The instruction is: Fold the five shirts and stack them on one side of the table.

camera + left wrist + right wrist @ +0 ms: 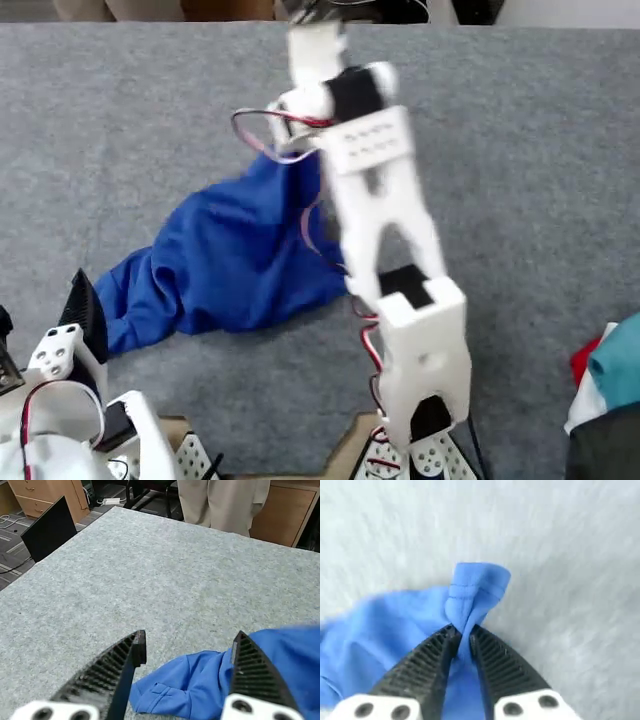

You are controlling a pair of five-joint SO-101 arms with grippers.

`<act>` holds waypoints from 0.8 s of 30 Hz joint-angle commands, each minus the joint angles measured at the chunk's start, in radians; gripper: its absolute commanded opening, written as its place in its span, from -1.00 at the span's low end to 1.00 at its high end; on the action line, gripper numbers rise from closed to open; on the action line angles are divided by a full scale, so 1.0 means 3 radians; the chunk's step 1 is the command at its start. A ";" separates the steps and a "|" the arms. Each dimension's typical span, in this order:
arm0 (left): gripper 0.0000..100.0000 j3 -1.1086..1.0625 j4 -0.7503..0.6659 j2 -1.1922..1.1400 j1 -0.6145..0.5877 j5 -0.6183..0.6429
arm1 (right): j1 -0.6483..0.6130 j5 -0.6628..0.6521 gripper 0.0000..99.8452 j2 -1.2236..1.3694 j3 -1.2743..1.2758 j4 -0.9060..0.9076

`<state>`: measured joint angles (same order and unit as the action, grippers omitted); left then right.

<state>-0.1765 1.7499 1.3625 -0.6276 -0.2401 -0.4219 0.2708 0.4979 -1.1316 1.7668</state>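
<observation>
My right pincer (pixel 462 630) is pinching a bunched bit of the blue shirt (pixel 479 582) tight between its tips. The rest of the shirt lies back under it on the grey table (pixel 560 555). My left pincer (pixel 190 641) is spread wide, with the shirt's edge well below its tips.
</observation>
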 commanded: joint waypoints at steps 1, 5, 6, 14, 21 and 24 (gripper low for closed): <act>-0.45 -0.0015 0.0020 -0.0023 0.0000 0.0026 | 0.0197 -0.0046 -0.99 -0.0555 -0.0719 0.0020; -0.45 -0.0082 -0.0102 -0.0018 0.0000 0.0026 | 0.0376 -0.0020 -0.99 -0.0821 -0.1424 0.0000; -0.45 -0.0148 -0.0169 -0.0013 0.0000 0.0026 | 0.0401 -0.0020 -0.99 -0.0877 -0.1557 0.0015; -0.45 -0.0614 -0.0726 -0.0038 -0.0005 0.0026 | 0.0652 -0.0399 -0.82 -0.1496 -0.1368 0.0066; -0.45 -0.1064 -0.1181 -0.0043 0.0000 0.0031 | 0.0652 -0.0414 -0.02 -0.2596 -0.0545 0.0051; -0.45 -0.1197 -0.1335 -0.0049 0.0010 0.0031 | 0.0673 -0.0399 0.04 -0.2995 -0.0269 0.0041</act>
<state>-0.5094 1.4001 1.3625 -0.6276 -0.2401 -0.2378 0.1603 -0.2846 -1.2789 1.7729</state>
